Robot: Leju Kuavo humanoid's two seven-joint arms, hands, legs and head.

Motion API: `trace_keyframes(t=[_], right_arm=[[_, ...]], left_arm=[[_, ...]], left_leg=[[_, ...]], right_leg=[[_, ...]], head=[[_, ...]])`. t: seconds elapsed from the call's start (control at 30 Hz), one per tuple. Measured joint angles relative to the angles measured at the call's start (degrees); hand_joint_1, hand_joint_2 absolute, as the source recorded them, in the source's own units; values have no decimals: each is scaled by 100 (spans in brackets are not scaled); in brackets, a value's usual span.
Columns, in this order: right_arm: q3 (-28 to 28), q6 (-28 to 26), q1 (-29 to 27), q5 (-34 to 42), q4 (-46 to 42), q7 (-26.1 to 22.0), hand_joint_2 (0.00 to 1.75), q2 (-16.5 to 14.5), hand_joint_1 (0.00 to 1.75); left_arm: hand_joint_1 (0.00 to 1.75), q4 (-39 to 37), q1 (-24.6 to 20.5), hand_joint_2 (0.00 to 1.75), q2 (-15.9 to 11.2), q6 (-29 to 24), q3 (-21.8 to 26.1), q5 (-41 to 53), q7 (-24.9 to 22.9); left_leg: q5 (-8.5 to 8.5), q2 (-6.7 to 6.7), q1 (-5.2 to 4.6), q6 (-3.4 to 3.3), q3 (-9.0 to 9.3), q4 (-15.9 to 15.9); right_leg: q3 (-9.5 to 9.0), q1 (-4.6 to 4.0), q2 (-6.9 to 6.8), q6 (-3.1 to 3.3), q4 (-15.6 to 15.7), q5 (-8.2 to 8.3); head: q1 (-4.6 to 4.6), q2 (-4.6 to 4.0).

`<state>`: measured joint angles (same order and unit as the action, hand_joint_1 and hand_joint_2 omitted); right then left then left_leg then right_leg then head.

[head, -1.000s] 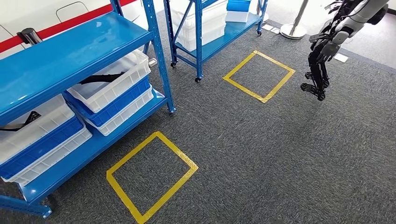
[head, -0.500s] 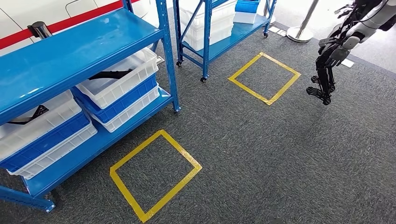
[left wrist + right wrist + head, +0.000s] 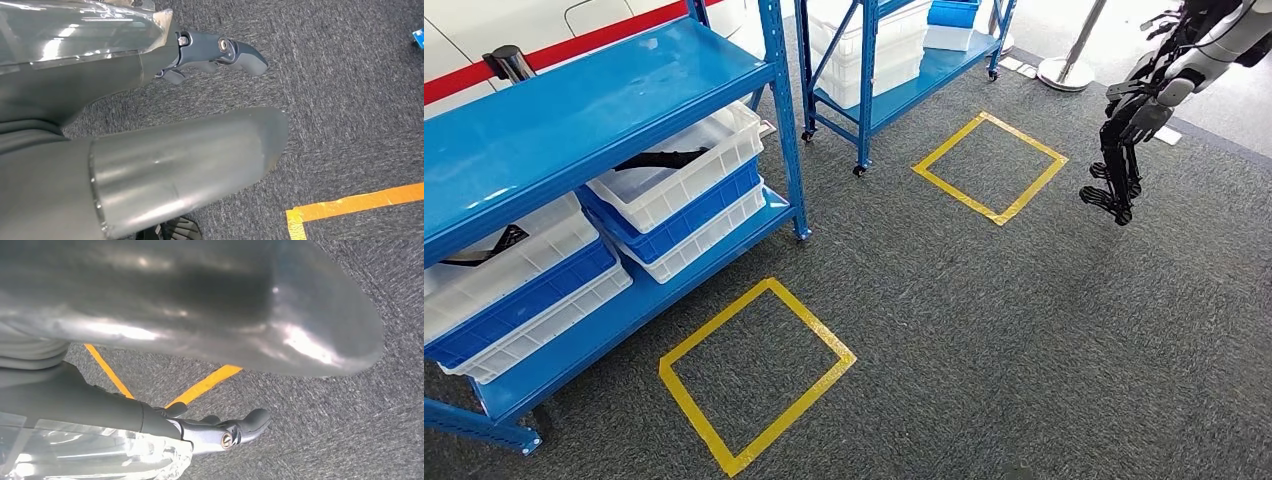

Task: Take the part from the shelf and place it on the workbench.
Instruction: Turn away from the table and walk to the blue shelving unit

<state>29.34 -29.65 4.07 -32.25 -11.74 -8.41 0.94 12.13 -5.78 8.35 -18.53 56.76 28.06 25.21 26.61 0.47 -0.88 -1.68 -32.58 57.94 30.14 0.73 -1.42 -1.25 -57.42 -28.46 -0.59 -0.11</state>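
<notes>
A: Floor?
B: Dark grey speckled carpet [image 3: 1044, 340] is covering most of the floor, with two yellow tape squares stuck on it, the near yellow square [image 3: 757, 375] lying just in front of the blue metal shelf unit [image 3: 574, 110], the far yellow square [image 3: 990, 166] sitting before a second blue metal rack [image 3: 894, 60].

A: Shelf contents?
B: Stacked white and blue plastic crates [image 3: 679, 195] are sitting on the lower level. A thin black curved part [image 3: 659, 158] is lying in the upper white crate; another black part [image 3: 484, 248] is resting in the left crate [image 3: 504, 285].

A: Anything else in the room?
B: Another humanoid robot [image 3: 1139, 110] is standing on the carpet at far right, near a chrome stanchion base [image 3: 1064, 72].

A: Hands?
B: Left hand [image 3: 150, 135] is hanging over carpet, holding nothing, dark fingers [image 3: 235, 50] reaching straight out, apart from the thumb. Right hand [image 3: 165, 305] is looking the same, fingers [image 3: 240, 427] extended, nothing gripped, yellow tape beneath it.
</notes>
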Motion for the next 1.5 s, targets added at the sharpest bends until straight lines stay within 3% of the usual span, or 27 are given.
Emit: trace_keyframes(t=[0.27,0.33,0.4,0.47,0.53,0.6,0.63,0.73,0.77,0.83,0.87,0.93,0.97,1.03,1.1,1.13,1.2,1.27,1.33,1.43,1.5], right_arm=[[50,-15,-38,43,0,-19,0,2,0],[77,-19,-53,65,0,-32,0,-1,0],[93,-22,-62,82,-1,-57,0,-1,0],[108,-25,-78,89,-1,-98,0,8,0],[122,-25,-99,89,-1,-126,0,25,0],[137,-25,-125,88,0,-131,0,47,0],[144,-25,-138,87,0,-131,0,56,0],[150,-25,-151,76,4,-127,0,63,0],[151,-28,-148,73,7,-123,0,61,0],[154,-32,-145,71,16,-107,0,44,0],[155,-35,-149,71,17,-102,0,46,0],[158,-35,-154,71,20,-93,0,33,0],[160,-36,-154,71,21,-92,0,28,0],[168,-37,-155,71,22,-92,0,25,0],[184,-38,-165,72,22,-92,0,26,0],[193,-38,-171,73,22,-91,0,26,0],[206,-38,-175,74,22,-86,0,26,0],[211,-40,-173,82,23,-83,0,2,0],[220,-56,-167,96,26,-76,0,-18,0],[233,-74,-162,103,31,-66,0,-42,0],[238,-79,-165,102,32,-67,0,-41,0]], left_arm=[[0,0,-5,0,9,61,-1,16,-3],[0,1,-6,0,3,74,-2,39,-9],[0,1,-11,0,3,86,-3,58,-20],[0,-1,-19,0,20,96,-5,62,-28],[0,-2,-23,0,33,103,-7,60,-32],[0,-3,-17,0,46,105,-7,55,-32],[0,-5,-13,0,56,105,-7,52,-32],[0,-13,-9,0,59,104,-7,50,-32],[0,-13,-11,0,51,103,-7,50,-32],[0,-13,-14,0,33,97,-7,51,-28],[0,-15,-13,0,38,93,-7,51,-26],[0,-15,-7,0,37,86,-7,52,-25],[0,-15,-8,0,36,85,-7,52,-25],[0,-15,-10,0,38,83,-7,56,-25],[0,-15,-3,0,41,83,-7,59,-26],[0,-15,2,0,42,81,-7,59,-27],[0,-15,2,0,44,79,-7,60,-30],[0,-14,-16,0,32,80,-8,67,-30],[0,-9,-39,0,16,84,-10,74,-27],[0,-6,-39,0,7,86,-11,75,-24],[0,-7,-39,0,15,92,-11,72,-24]], left_leg=[[0,0,16,1,1,-1],[13,-1,9,-38,-9,5],[-23,-8,23,-124,36,-95],[-109,-22,73,-194,137,-272],[-146,-41,110,-215,180,-341],[-141,-72,125,-191,183,-335],[-132,-93,141,-165,190,-328],[-35,-156,211,13,179,-192],[26,-168,217,82,154,-107],[111,-179,208,170,115,4],[126,-179,220,185,112,24],[187,-152,239,211,87,100],[296,-125,244,225,10,264],[649,-72,240,236,-328,933],[881,-60,223,196,-706,1625],[844,-61,201,143,-779,1725],[489,-63,110,-37,-598,1285],[168,-25,-21,-287,-255,562],[101,22,-113,-433,-109,228],[23,14,-108,-430,-7,11],[-71,4,-59,-389,110,-179]], right_leg=[[-1,-3,0,1,0,0],[-18,43,-8,-33,35,14],[-47,63,-20,-83,74,27],[71,25,19,-52,-181,-103],[434,26,81,5,-884,-405],[766,61,105,-35,-1487,-585],[792,89,109,-98,-1504,-543],[346,203,120,-365,-529,-81],[222,223,132,-375,-282,8],[181,225,152,-278,-210,9],[176,229,150,-209,-219,-1],[181,218,145,-147,-236,-2],[184,206,142,-127,-238,-2],[192,166,135,-99,-236,-3],[197,105,126,-74,-236,-13],[191,68,123,-55,-236,-20],[157,-7,123,-17,-234,-35],[129,-51,121,7,-223,-53],[127,-44,102,12,-205,-61],[117,-65,60,-8,-193,-68],[262,-80,79,-9,-513,-222]], head=[[0,0],[-2,0],[-2,0],[-1,0],[11,0],[24,0],[24,0],[39,0],[50,0],[54,0],[42,0],[21,0],[17,0],[10,0],[8,0],[9,0],[9,0],[16,0],[21,0],[13,0],[15,0]])
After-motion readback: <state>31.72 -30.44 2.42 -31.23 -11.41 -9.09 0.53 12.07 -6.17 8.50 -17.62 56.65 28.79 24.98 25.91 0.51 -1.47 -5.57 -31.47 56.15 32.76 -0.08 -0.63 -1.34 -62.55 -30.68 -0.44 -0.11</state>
